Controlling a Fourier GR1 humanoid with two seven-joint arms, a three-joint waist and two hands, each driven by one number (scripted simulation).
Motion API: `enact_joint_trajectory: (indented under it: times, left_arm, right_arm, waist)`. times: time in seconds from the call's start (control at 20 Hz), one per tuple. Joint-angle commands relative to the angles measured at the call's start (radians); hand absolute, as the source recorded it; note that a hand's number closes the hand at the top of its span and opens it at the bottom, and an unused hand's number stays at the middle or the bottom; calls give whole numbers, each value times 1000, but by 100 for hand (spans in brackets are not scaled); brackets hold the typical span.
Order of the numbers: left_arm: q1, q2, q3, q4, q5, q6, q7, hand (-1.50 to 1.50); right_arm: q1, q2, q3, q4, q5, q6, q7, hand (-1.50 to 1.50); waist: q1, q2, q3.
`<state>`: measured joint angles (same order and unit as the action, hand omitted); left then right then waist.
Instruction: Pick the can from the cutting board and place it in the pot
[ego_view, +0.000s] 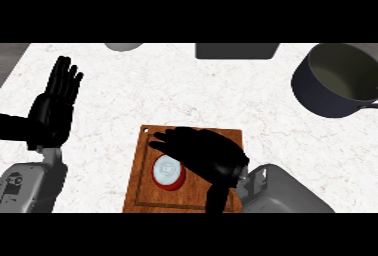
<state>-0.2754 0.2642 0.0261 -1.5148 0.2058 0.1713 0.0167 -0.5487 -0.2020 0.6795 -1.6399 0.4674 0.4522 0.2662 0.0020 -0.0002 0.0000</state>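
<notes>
White speckled counter (184, 85), wooden cutting board (140, 192), red can (167, 172) with pale lid beside the spread right robot hand (203, 152).

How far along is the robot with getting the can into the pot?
Nothing is finished: the red can with the pale lid stands on the wooden cutting board. In hand: the right hand is over it, fingers not closed round it. Left: grasp, lift, carry to the dark grey pot. The left hand rests open.
</notes>
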Motion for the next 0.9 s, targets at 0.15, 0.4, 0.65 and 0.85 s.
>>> enact_joint_trajectory:
  times: [0.15,0.4,0.65,0.85]
  left_arm:
    - [-27,-36,9,36,-44,-2,-11,0]
    - [-11,-14,27,-24,-27,-24,42,0]
    - [-43,-28,62,60,-20,-58,-12,0]
    - [-3,-64,37,21,-68,-30,-18,0]
  right_arm:
    - [64,50,-37,-36,112,54,-52,-150]
    - [45,168,22,140,253,-32,-4,-150]
    - [52,188,-37,260,306,-64,-120,-150]
    - [135,197,-6,209,368,-77,-129,-150]
  waist:
    - [-3,0,0]
    - [2,1,0]
    - [0,2,0]
    - [-2,0,0]
